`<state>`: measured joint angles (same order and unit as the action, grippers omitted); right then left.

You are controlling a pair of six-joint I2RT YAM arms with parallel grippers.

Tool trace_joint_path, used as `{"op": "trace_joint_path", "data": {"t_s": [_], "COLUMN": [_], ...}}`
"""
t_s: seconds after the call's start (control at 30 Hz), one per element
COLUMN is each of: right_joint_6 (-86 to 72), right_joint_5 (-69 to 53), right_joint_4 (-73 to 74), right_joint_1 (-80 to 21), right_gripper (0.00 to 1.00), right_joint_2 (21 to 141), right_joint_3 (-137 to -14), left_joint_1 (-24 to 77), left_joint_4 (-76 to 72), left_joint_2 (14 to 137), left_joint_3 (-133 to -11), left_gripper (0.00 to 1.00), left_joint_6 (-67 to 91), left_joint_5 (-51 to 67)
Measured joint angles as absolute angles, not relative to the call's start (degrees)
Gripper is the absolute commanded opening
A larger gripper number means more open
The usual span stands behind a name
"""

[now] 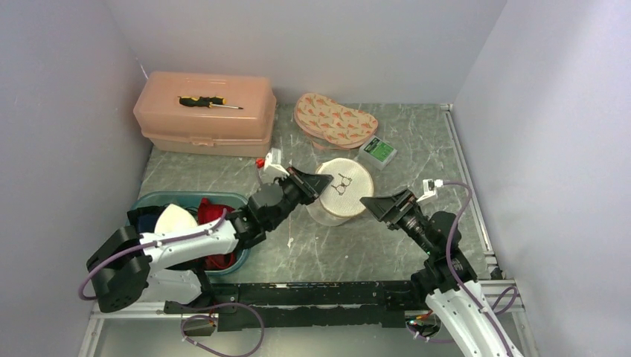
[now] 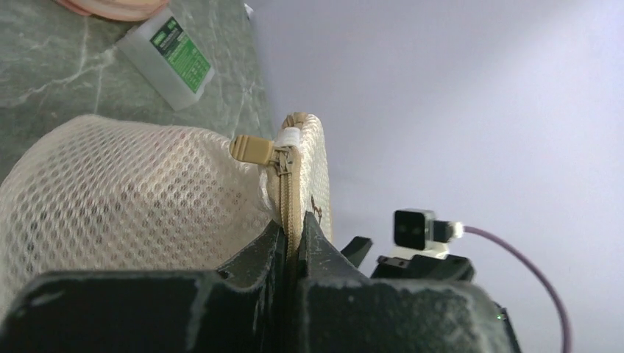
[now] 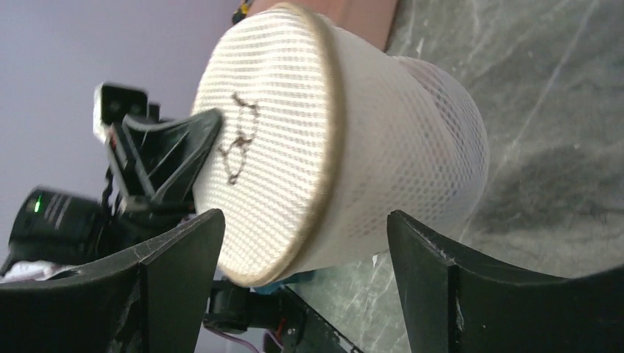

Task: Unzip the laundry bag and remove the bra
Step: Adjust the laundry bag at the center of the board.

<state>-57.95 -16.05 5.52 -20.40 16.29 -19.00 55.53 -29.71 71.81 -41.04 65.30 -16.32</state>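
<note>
The laundry bag point(image 1: 344, 192), a round drum of white mesh, sits in the middle of the desk point(image 1: 417, 149) between the two arms. Its flat round face, marked with a small dark drawing, is turned up and towards the arms.

The left claw point(image 1: 324, 182) reaches the bag from the left, and its fingers are pressed together on the tan zipper band at the rim. In the left wrist view the zipper point(image 2: 288, 184) runs straight up out of the pinched fingers point(image 2: 257, 257). Its teeth are joined along that stretch, and the pull tab point(image 2: 254, 151) sticks out to the left just above.

The right claw point(image 1: 370, 202) sits just beside the bag's right side with its fingers spread wide and holding nothing. In its own view the bag point(image 3: 294, 132) fills the gap between the two fingers point(image 3: 176, 250), and no contact shows.

Red fabric point(image 1: 212, 212) with a thin loop lies in the blue tub point(image 1: 160, 199) at the left, partly behind the left arm and well apart from both claws. I cannot tell whether it is the bra. The mesh does not show clearly what is inside the bag.
</note>
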Motion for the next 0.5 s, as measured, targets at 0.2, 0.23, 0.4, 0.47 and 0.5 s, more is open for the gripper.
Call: {"op": "trace_joint_path", "data": {"t_s": [0.2, 0.23, 0.4, 0.47, 0.5], "right_joint_6": [-65.23, -66.32, -69.28, -69.84, -70.06], "right_joint_5": [-14.83, -14.94, -15.90, -16.40, -16.78], "right_joint_4": [0.23, -1.17, -6.68, -8.71, -9.89], "right_joint_1": [-20.40, -20.40, -20.47, -20.60, -20.67], "right_gripper": [0.67, 0.64, 0.55, 0.55, 0.55], "right_joint_2": [17.12, 18.15, 23.77, 25.54, 26.33], "right_joint_3": [-10.81, -9.61, -7.14, -7.01, -7.01], "left_joint_1": [60.66, 60.90, 61.21, 61.23, 61.28], "left_joint_4": [-42.59, -45.23, -50.52, -52.07, -53.47], "left_joint_2": [74.63, 76.42, 81.71, 81.82, 81.82], "left_joint_3": [-33.12, -31.86, -28.88, -28.40, -28.36], "left_gripper": [0.03, 0.03, 0.03, 0.03, 0.03], "left_joint_6": [68.73, 69.17, 70.28, 70.67, 70.76], "left_joint_5": [-30.20, -31.83, -35.73, -36.67, -37.34]}}
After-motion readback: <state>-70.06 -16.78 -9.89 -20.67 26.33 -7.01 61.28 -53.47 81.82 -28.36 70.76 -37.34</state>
